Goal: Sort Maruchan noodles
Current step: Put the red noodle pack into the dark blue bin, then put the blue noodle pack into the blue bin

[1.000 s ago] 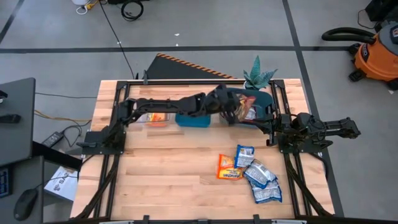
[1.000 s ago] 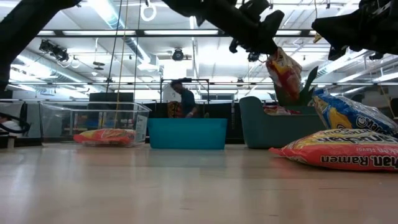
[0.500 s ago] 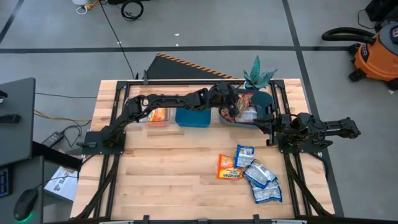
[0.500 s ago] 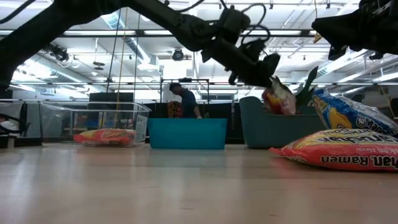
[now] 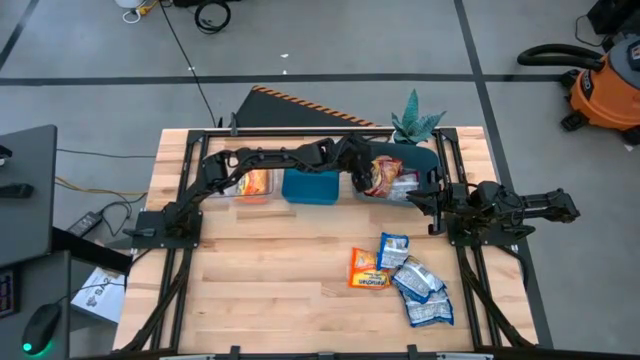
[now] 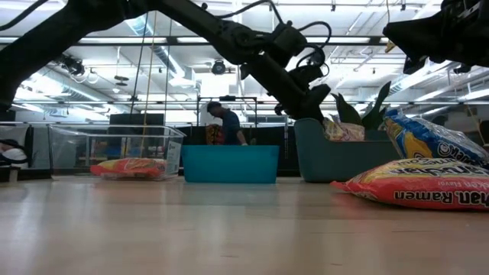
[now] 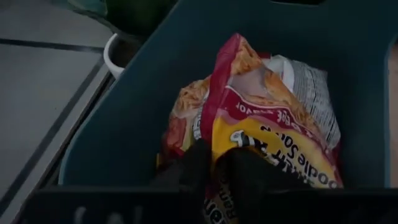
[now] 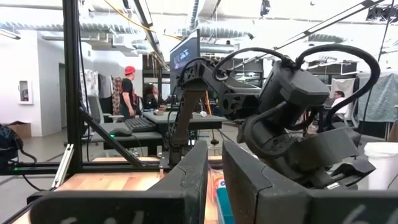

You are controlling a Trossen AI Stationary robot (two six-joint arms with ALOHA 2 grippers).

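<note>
A: What changed?
B: The left tool [image 5: 362, 178] lowered its red-yellow packet [image 7: 267, 124] into the dark teal bin [image 5: 428, 160], fingers now opening to release it.
A: Right tool [image 8: 214, 180]?
B: Parked at the desk's right edge, narrowly parted, empty.

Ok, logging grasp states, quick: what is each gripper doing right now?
Left gripper: opening to release a red-yellow noodle packet, inside the dark teal bin.
Right gripper: open, holding nothing, parked at the table's right edge.
</note>
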